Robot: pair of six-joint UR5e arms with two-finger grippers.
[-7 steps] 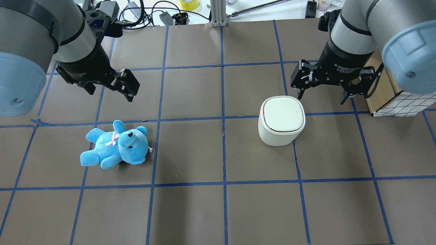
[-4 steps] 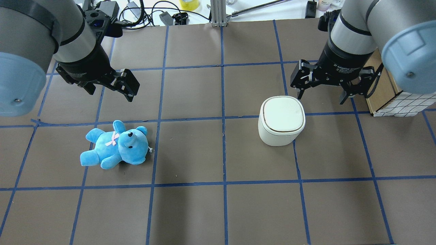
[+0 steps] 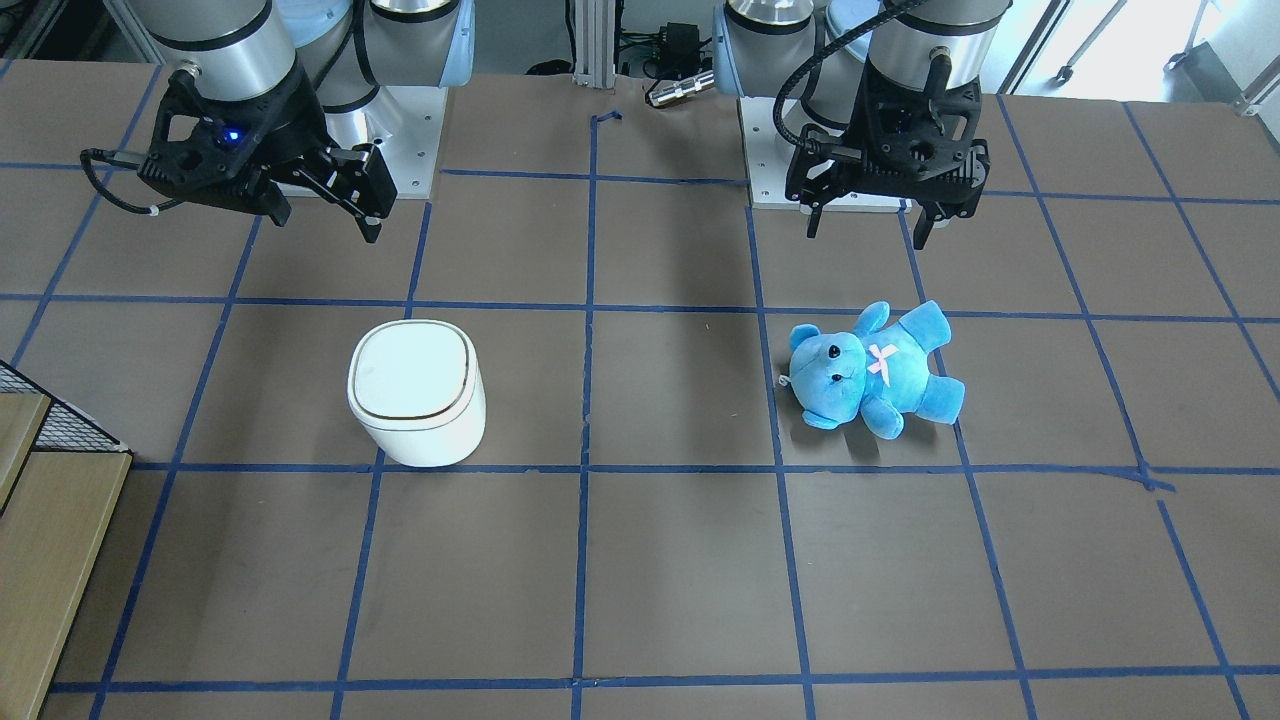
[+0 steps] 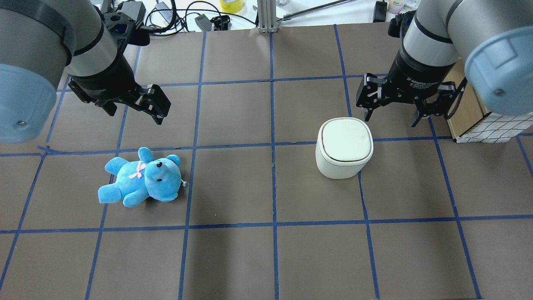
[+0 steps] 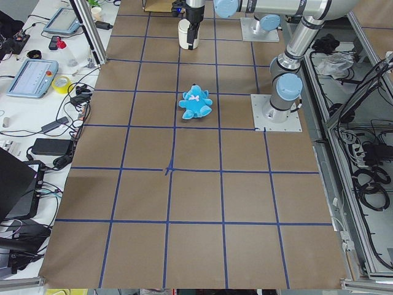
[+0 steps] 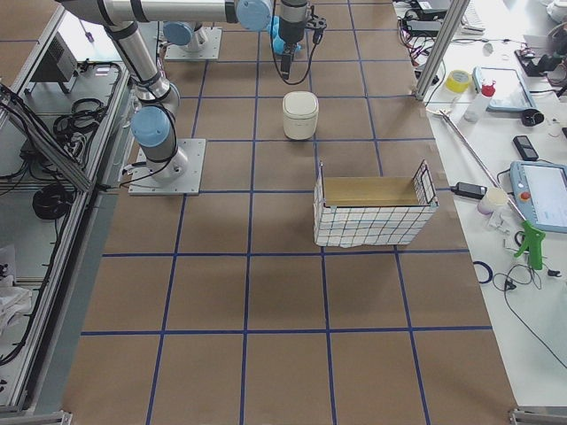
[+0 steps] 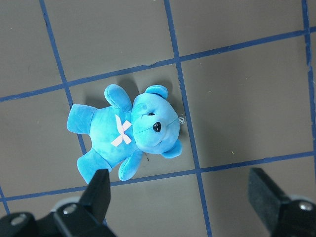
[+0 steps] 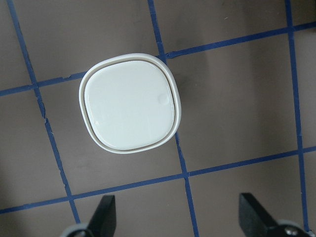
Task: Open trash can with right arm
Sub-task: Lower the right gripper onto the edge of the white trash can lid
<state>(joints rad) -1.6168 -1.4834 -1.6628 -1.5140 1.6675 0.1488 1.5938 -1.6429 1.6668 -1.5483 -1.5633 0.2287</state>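
In the overhead view the trash can [image 4: 344, 146] stands upright on the brown tabletop [image 4: 266, 258], right of centre, straddling a line of the blue tape grid. Its flat lid is down and edged by a thin dark line. The right end effector [image 4: 390, 120] hangs above and just beyond the can, toward the upper right of the frame. Its two black fingers are spread wide, hold nothing and touch nothing. In the right wrist view the can [image 8: 129, 111] fills the upper left-centre, and the two fingertips [image 8: 104, 210] show at the bottom edge, clear of it.

A wire-mesh box with a cardboard lining [image 4: 479, 121] sits at the right edge, close beside the right arm's wrist. A blue teddy bear [image 4: 143, 177] lies on its back in the left half, well apart from the can. The left end effector [image 4: 137, 116] hovers above and beyond the bear, also wide open and empty.
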